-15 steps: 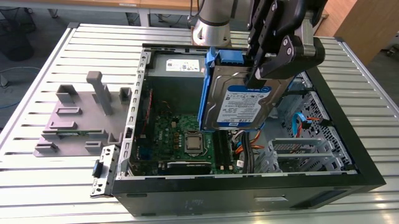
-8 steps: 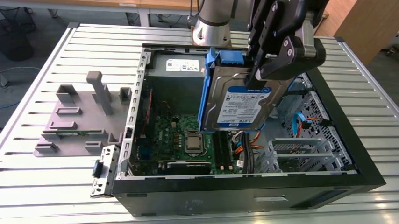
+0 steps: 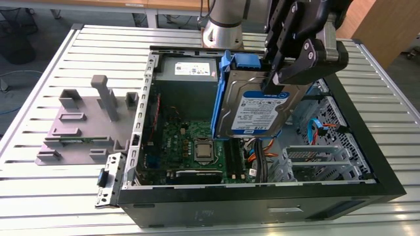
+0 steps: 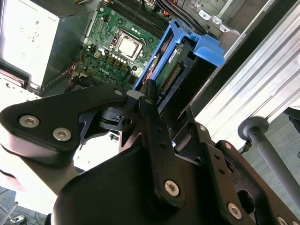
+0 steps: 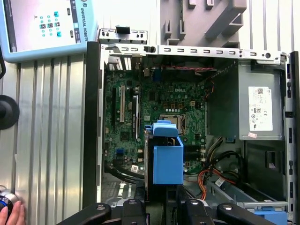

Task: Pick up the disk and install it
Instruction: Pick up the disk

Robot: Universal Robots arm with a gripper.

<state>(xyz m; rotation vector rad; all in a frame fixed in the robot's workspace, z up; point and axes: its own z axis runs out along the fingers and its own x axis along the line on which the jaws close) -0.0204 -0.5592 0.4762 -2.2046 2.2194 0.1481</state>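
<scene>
The jaws are squeezing in narrow and holding the top edge of the disk (image 3: 255, 113), so the gripper (image 3: 281, 84) is gripping it and not letting it drop. The spot where the pads are touching is partly hidden behind the disk, so I am guessing they are pinching the blue bracket (image 3: 225, 73) that is wrapping round its sides. The disk is hanging on its edge, with its white and blue label facing the exterior view's front. It is probably being held this way so that it is thin enough to fit between the parts below. It is floating in the air above the open computer case (image 3: 387, 182) and is not touching anything inside. Under it, the green board (image 3: 187, 142) is lying flat at the bottom of the case. A metal cage (image 3: 315, 156) is sitting just beside it, toward the exterior view's right, and it looks like a home for a disk. The grey power box (image 3: 190, 69) is sitting in the far corner, behind the disk. The case is lying on its side with its cover off, so the arm is able to reach in from above. It is resting on a table (image 3: 46, 196) made of metal slats. A grey holder (image 3: 78, 128) is standing well apart on the exterior view's left.
</scene>
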